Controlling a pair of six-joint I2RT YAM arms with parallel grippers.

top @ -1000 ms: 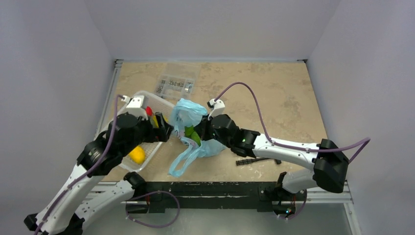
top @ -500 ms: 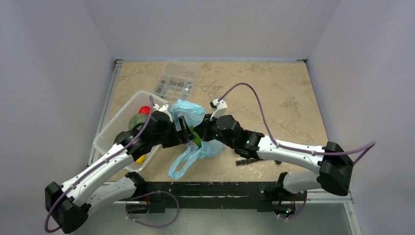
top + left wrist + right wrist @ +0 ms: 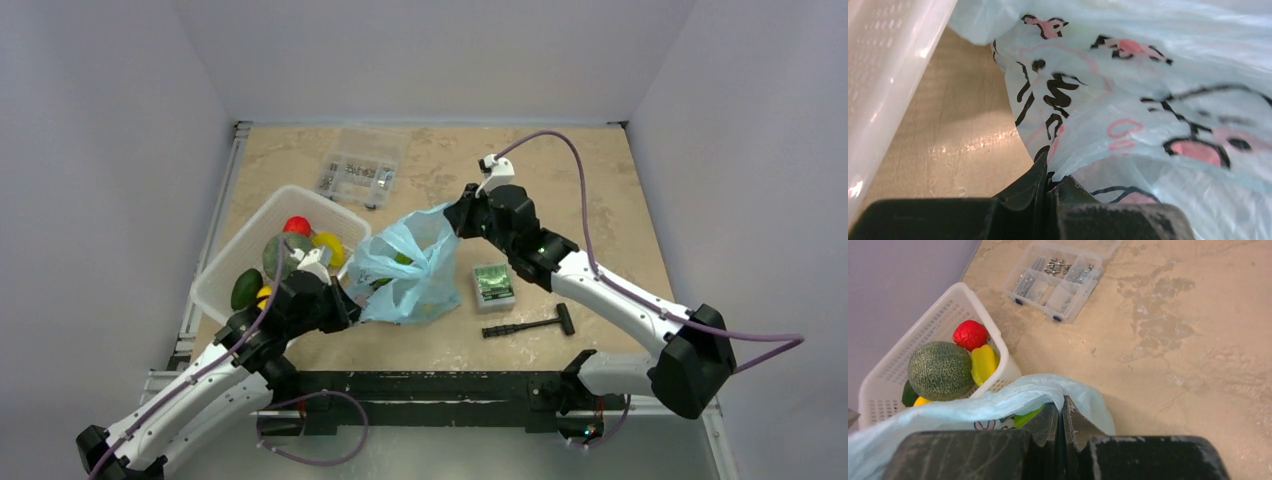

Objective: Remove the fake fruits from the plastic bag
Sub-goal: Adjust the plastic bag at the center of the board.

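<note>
The light-blue plastic bag (image 3: 415,268) with a cartoon print (image 3: 1158,115) is stretched between both grippers. My left gripper (image 3: 347,305) is shut on the bag's near-left edge (image 3: 1050,181). My right gripper (image 3: 453,216) is shut on its far-right rim (image 3: 1062,409), holding it up. Green fake fruits (image 3: 403,259) show through the bag's mouth, and one (image 3: 1026,417) shows just left of my right fingers. Other fake fruits lie in the white basket (image 3: 222,262): a red one (image 3: 970,334), a netted green melon (image 3: 940,370) and a yellow one (image 3: 983,363).
A clear compartment box (image 3: 362,165) with small metal parts sits at the back. A small green box (image 3: 493,283) and a black tool (image 3: 527,325) lie right of the bag. The basket wall (image 3: 888,75) stands close to my left gripper.
My left gripper came from the basket to the bag and shut on its near-left edge. My right gripper pulled the rim up and back to the right, uncovering the small green box.
</note>
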